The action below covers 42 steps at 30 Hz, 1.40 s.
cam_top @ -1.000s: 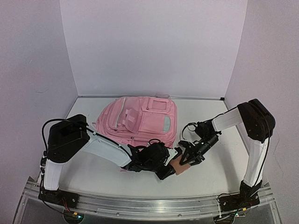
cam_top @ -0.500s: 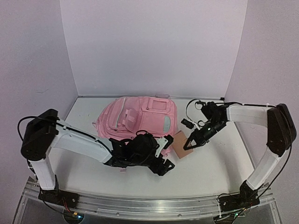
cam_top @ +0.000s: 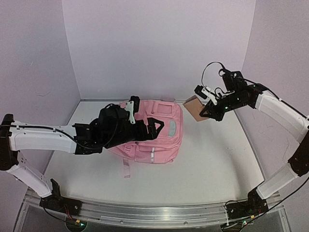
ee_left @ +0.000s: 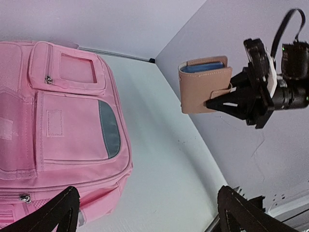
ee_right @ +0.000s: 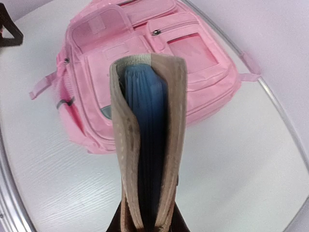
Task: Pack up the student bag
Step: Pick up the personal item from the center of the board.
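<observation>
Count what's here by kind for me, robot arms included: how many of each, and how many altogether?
Pink backpack: 1
Tan notebook: 1
Robot arms: 2
Total: 4

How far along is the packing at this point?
Done: nothing visibly packed; the pink backpack lies flat on the table, and its front pockets look zipped. In hand: the right gripper is shut on a tan notebook with blue pages, held in the air to the right of the backpack. The left gripper hangs open over the backpack, empty. Left: open the backpack and put the notebook in.
</observation>
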Available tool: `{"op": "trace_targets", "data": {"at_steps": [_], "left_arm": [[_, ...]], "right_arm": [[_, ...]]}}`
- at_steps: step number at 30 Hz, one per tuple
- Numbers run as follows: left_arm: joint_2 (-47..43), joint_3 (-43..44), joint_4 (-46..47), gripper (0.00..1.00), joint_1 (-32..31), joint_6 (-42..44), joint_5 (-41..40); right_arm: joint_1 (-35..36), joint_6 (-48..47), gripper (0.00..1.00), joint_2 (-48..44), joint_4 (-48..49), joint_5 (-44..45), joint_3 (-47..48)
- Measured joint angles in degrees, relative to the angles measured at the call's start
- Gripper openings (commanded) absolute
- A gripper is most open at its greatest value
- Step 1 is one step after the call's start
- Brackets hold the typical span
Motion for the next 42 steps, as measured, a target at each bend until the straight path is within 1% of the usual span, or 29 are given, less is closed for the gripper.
{"op": "trace_targets", "data": {"at_steps": [5,10,12,14,16,20,23,27,31,33,37,42], "left_arm": [[-0.3,0.0,3.1,0.97,1.9,-7.8,0.7],[0.8,0.5,8.6,0.95,3.9,-15.9,3.2],[2.3,0.7,11.5,0.93,4.9,-20.0,4.7],[4.3,0.6,15.5,0.87,6.3,-24.7,7.4],[6.6,-0.3,21.4,0.83,8.2,-30.0,10.7],[13.3,-1.0,33.1,0.78,11.3,-39.2,16.8],[18.9,-0.7,38.9,0.78,12.2,-44.2,20.3],[22.7,0.3,42.3,0.8,12.0,-47.7,23.6],[23.1,2.1,44.4,0.87,12.0,-49.3,25.3],[23.1,2.9,46.0,0.88,12.0,-50.1,25.9],[24.6,4.2,50.0,0.87,12.0,-52.3,26.9],[29.0,6.8,52.2,0.82,12.0,-54.5,28.9]], "right_arm": [[3.6,-3.6,0.0,0.0,2.9,9.3,0.8],[7.5,-5.5,0.0,0.0,5.1,15.0,0.9],[8.7,-5.9,0.0,0.0,5.9,16.6,0.9],[9.6,-6.3,0.0,0.0,6.5,17.7,0.9],[10.2,-6.7,0.0,0.0,6.9,18.5,0.9],[11.4,-7.9,0.0,0.0,7.2,19.9,0.9],[12.5,-9.2,0.0,0.0,7.2,20.6,0.9],[14.0,-11.0,0.0,0.0,7.3,21.4,0.9],[15.0,-12.6,0.0,0.0,7.3,22.5,0.7],[15.3,-13.1,0.0,0.0,7.4,22.8,0.6],[15.7,-13.9,0.0,0.0,7.7,23.3,0.1],[16.3,-14.7,0.01,0.0,7.7,24.2,0.1]]}}
